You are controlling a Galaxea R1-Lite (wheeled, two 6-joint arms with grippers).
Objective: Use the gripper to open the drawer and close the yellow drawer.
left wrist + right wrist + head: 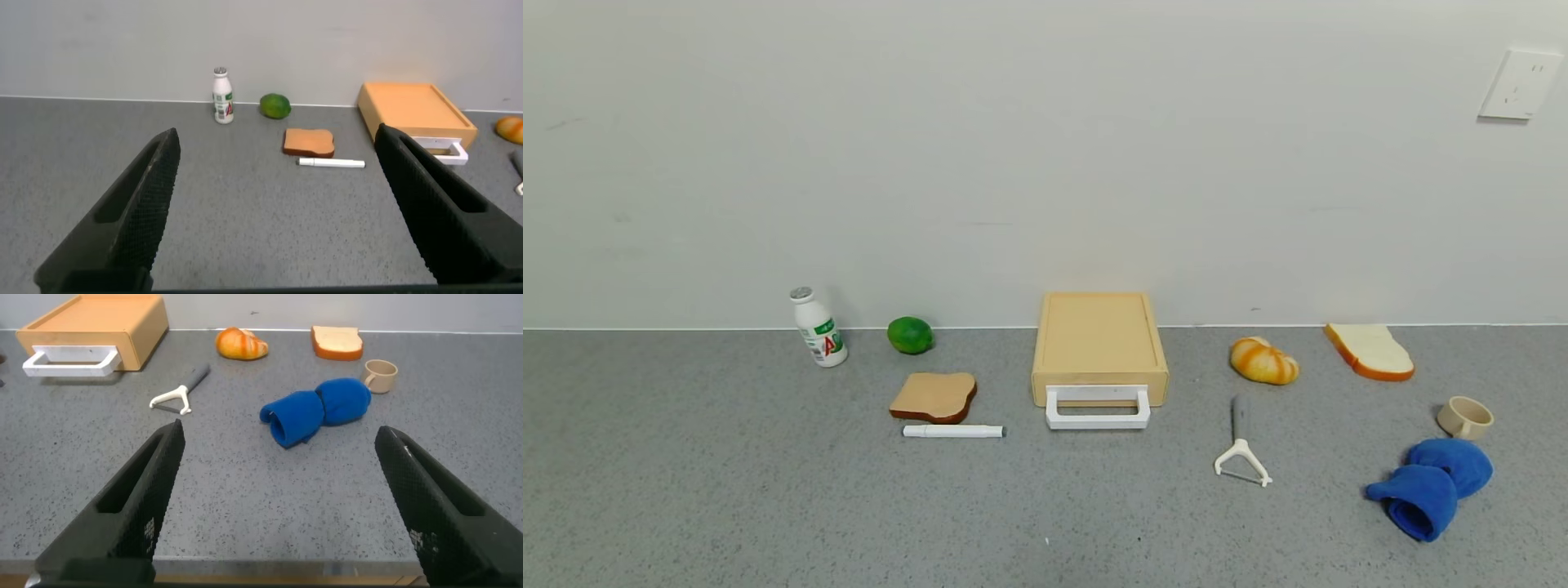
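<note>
drawer lies shut, far from both open grippers.

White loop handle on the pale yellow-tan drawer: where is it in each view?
Head view: white loop handle at centre, on the drawer's near face.
Left wrist view: handle far right, partly behind a gripper finger.
Right wrist view: handle upper left.
Shared landmark: white Y-shaped peeler, visible in head and right wrist views.

I see a pale yellow-tan plastic drawer with a white loop handle on the speckled grey worktop. A round green lime, a crumpled blue cloth and an orange-striped bread roll add colour.
</note>
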